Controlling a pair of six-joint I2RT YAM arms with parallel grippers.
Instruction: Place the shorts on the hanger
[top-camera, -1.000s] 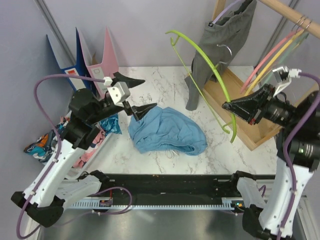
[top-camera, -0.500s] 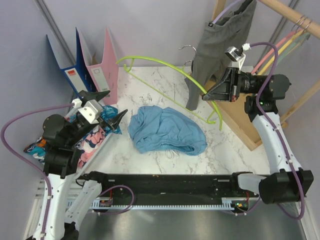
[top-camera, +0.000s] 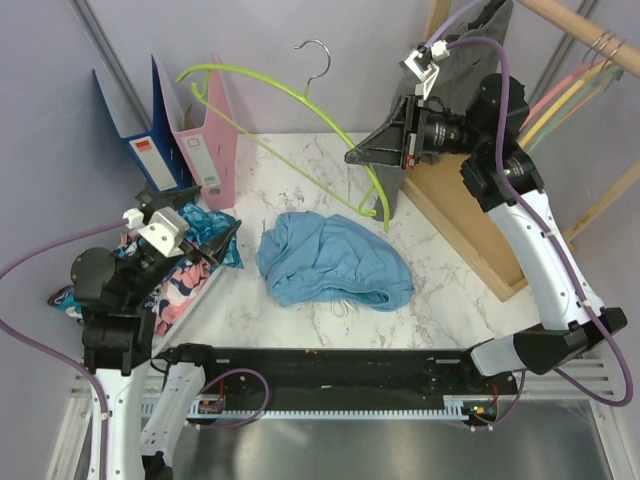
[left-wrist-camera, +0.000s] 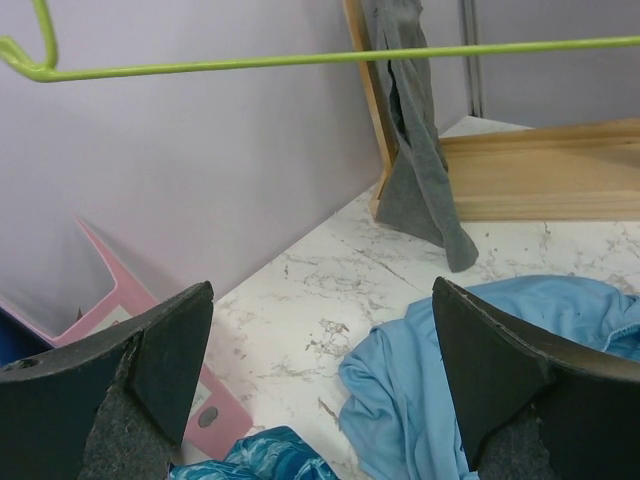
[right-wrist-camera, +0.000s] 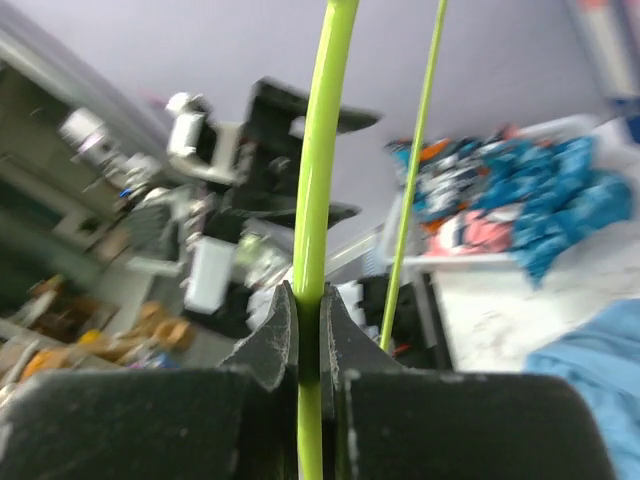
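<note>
Fingers (right-wrist-camera: 272, 335) of right gripper (top-camera: 352, 157) pinched tight on hanger (top-camera: 262, 88), high over table (top-camera: 460, 290), hook up. Left gripper (left-wrist-camera: 320, 340) spread wide, empty, near shorts (top-camera: 335, 262). Crumpled mid-table: light blue, soft, limp, likely light. Best pinched at waistband, by white drawstring (top-camera: 340, 305). Hanger thin, lime, probably springy.

The table (top-camera: 300, 165) has a white marble-patterned top. The light blue shorts (top-camera: 335, 262) lie crumpled in a heap near its middle, with a white drawstring (top-camera: 338, 303) showing at the heap's near edge. At the back left, a pink binder (top-camera: 215, 150) and a blue binder (top-camera: 168, 130) stand side by side against the wall. A wooden rack base (top-camera: 460, 225) sits along the right side. The lower end of the grey garment (left-wrist-camera: 420, 190) reaches down to the top just beside it. Patterned clothes (top-camera: 185, 290) are piled at the left edge.
</note>
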